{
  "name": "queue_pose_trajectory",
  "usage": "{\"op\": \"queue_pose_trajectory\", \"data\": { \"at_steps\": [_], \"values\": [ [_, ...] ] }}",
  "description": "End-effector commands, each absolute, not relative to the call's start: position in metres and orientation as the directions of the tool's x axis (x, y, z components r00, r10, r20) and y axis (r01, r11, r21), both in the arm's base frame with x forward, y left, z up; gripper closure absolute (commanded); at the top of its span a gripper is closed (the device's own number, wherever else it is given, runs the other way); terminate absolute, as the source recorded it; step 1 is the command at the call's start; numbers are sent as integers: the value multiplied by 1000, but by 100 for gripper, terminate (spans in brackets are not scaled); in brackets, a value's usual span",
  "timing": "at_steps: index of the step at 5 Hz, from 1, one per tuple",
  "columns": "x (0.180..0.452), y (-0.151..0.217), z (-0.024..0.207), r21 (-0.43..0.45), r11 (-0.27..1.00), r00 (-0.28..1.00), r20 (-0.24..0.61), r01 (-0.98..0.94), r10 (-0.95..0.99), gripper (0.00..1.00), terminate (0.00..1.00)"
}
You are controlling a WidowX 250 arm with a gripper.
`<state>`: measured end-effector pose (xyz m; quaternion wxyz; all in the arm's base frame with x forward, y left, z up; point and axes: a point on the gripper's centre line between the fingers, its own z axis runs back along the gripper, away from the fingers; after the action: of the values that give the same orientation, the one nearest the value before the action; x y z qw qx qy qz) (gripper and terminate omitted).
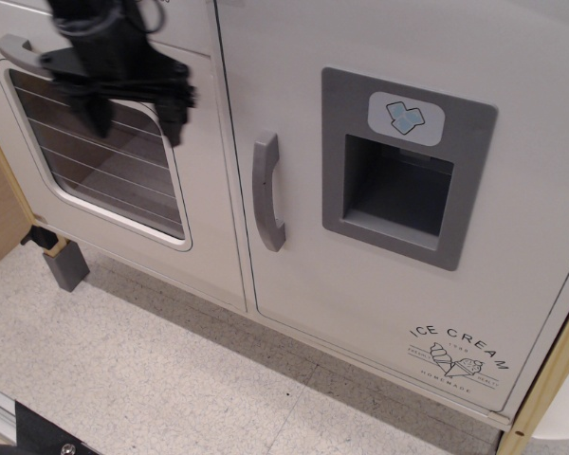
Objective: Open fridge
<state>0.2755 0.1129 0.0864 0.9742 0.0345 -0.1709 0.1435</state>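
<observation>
Fridge (398, 313) fills the right side of the toy kitchen front, a large white panel door, shut flush with its frame. Its vertical grey handle (267, 191) sits near the door's left edge, right beside the seam with the oven door (194, 246). To the handle's right is the grey dispenser recess (398, 185) with a blue ice-cube sticker (406, 118) above it, and an "ICE CREAM" logo (460, 355) low down.

The black gripper (137, 109) hangs in front of the oven window, up and to the left of the fridge handle, well apart from it. It is blurred, but its two fingers point downward with a gap between them and nothing held, so it looks released.

I'd judge the door light and stiff, a thin board swinging on hinges at its right edge. The handle is the only sensible hold: a smooth bowed bar with a gap behind for one finger to hook. It looks slippery, so a pull could slide off.
</observation>
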Motion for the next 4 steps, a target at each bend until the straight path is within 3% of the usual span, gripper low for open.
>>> {"op": "queue_pose_trajectory", "data": {
  "at_steps": [1,4],
  "values": [
    [282,83,79,22,977,889,420,-212,183,0,0],
    [287,50,51,44,986,868,483,-160,120,0,0]
  ]
}}
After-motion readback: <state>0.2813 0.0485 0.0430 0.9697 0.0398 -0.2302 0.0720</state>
